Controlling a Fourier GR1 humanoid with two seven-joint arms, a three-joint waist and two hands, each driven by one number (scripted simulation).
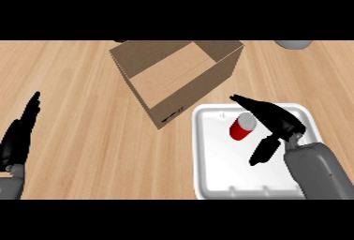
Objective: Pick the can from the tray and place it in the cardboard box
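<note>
Head view, looking steeply down on the wooden table (90, 140). Nearest, at the table's near right corner, the right forearm comes up over the white tray (214, 164), and the right hand (276, 123) hangs above the tray's far right part. Its fingers (245, 102) stretch out straight toward the tray's far edge while the thumb (262, 150) drops back toward the near edge — a wide, open spread with nothing held in it. Between thumb and fingers, just beside the palm, sits the can (242, 126): red body, silver top, tilted slightly, still on the tray's floor in its far half. Whether the hand touches the can cannot be told from this angle.

Over at the table's near left edge the left hand (17, 140) is resting, fingers straight and pointing away, holding nothing.

Farther out, past the tray's far left corner, stands the cardboard box (180, 89) — open at the top, turned at an angle to the table's edges, its near corner close to the tray but apart from it. At the far right edge a grey rounded object (294, 44) peeks in, mostly cut off.
</note>
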